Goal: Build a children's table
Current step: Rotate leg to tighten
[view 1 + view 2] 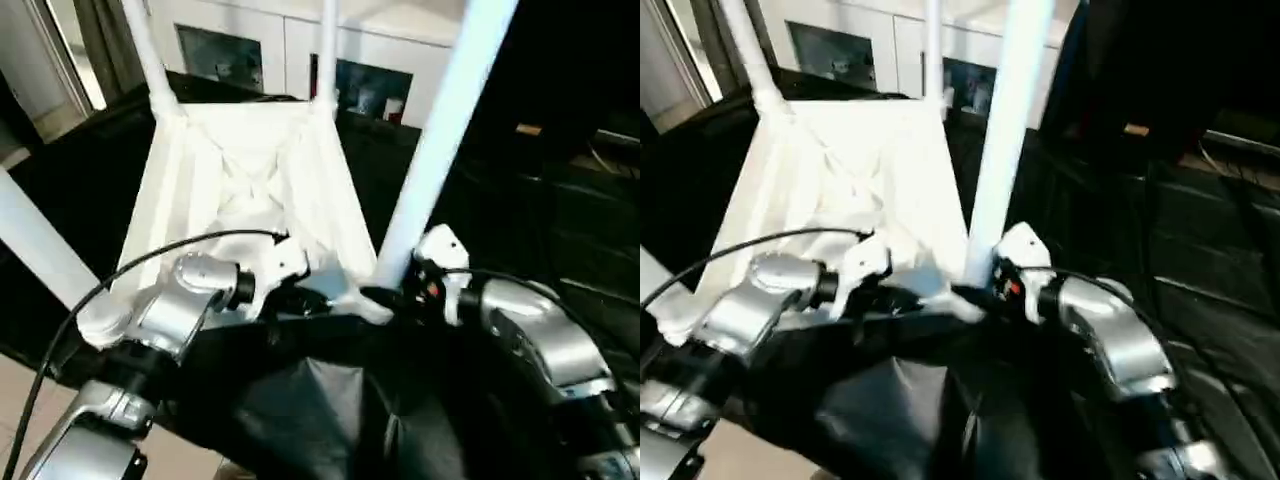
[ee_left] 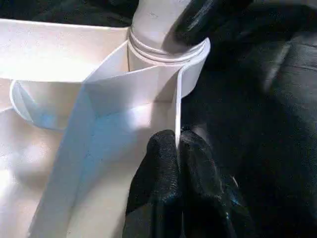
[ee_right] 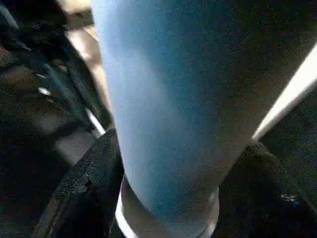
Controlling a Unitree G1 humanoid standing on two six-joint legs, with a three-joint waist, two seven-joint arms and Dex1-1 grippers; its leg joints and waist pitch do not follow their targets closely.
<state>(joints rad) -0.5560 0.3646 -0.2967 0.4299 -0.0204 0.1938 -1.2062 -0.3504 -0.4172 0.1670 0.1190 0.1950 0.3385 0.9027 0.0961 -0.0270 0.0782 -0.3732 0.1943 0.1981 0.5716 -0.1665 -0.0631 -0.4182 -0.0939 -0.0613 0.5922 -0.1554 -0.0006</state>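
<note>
The white tabletop [image 1: 240, 170] lies upside down on a black cloth, ribbed underside up. White legs stand in its corner sockets: far left [image 1: 150, 50], far right [image 1: 328, 40], near left [image 1: 35, 245] and near right [image 1: 440, 130]. My left gripper [image 2: 177, 148] is shut on the tabletop's thin rim wall, just beside the near-right socket [image 2: 163, 54]. My right gripper [image 3: 173, 163] is at the foot of the near-right leg [image 3: 168, 99]. Its black fingers [image 3: 89, 193] stand open, one on each side of the tube.
A white cabinet with glass doors [image 1: 250, 40] stands behind the tabletop. The black cloth [image 1: 330, 400] covers the work surface in front of me. Dark furniture [image 1: 580, 200] is to the right. Light floor [image 1: 20, 400] shows at the lower left.
</note>
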